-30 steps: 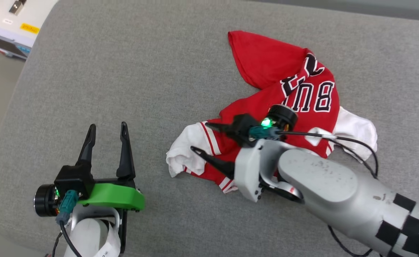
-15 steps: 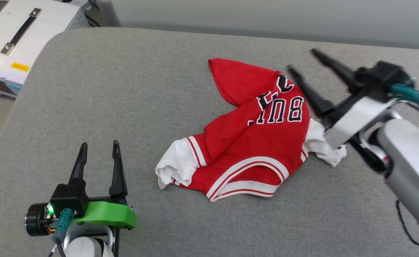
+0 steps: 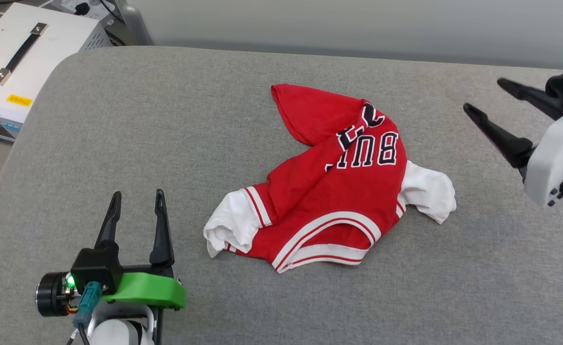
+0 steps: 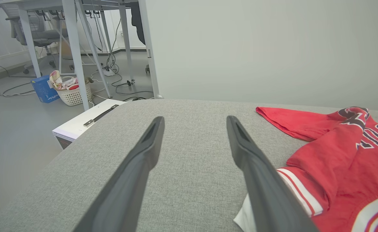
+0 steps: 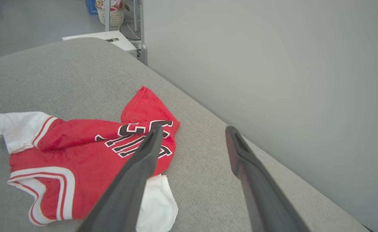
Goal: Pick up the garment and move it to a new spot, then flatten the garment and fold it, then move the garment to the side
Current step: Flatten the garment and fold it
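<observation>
- Garment lies crumpled mid-cushion, a flap folded over half the print; nothing grips it.
- Right gripper hangs off to its right, jaws spread, empty. Likely clearing the view before flattening.
- Left gripper sits near its left edge, jaws apart, empty, held above the cushion and pointing past the garment.

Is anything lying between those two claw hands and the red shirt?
Nothing visible does. Only bare grey cushion lies between the open left hand and the red shirt, and likewise between the shirt and the open right hand on its other side.
</observation>
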